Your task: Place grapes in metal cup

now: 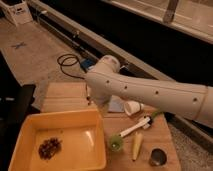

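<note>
Sitting in the yellow tray [60,117] at the surface's [65,95] front-left edge, the grapes [49,147] have bare tray floor around them; the metal cup [159,158] stands near the front-right corner, well apart; bare wood lies behind the tray; the tool [89,97] hangs there under the white arm [150,95], fingers spread, holding nothing.

Smooth white arm [150,95], small dark holes, gripper hidden behind its elbow
</note>
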{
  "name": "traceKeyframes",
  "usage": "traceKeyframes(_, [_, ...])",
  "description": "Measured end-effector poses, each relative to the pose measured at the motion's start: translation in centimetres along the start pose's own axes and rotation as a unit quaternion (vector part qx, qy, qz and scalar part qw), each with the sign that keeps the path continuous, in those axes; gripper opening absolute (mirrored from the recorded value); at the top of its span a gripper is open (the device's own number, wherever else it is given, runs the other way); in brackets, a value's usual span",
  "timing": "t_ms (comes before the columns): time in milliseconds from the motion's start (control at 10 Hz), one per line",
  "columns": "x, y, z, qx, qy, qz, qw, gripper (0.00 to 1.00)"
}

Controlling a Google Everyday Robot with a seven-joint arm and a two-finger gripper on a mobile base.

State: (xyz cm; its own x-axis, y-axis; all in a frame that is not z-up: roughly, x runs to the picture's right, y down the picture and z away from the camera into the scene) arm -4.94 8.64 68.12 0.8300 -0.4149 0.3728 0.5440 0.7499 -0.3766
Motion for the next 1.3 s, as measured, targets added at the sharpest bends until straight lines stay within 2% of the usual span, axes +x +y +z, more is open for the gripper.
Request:
traceKeyframes(100, [-2.2,-1.1,0.5,0.000,-0.003,-0.016,0.9999,0.65])
traceKeyframes(300, [-7.1,-2.9,1.4,0.014,-0.020,-0.050,0.9984,0.65])
traceKeyframes(400, [-8.0,-3.2,1.4,0.018,-0.024,-0.058,0.9978,0.65])
traceKeyframes(800, [-7.9,-3.1,1.5,0.017,-0.024,-0.057,0.9980,0.65])
traceKeyframes(1000, [-8.1,-3.0,2.0,0.010,-0.027,-0.064,0.9976,0.65])
traceKeyframes(1200, [-9.9,-3.1,4.3,0.003,-0.054,-0.080,0.9953,0.65])
traceKeyframes(1300, [-11.6,-3.4,5.6,0.001,-0.074,-0.091,0.9931,0.65])
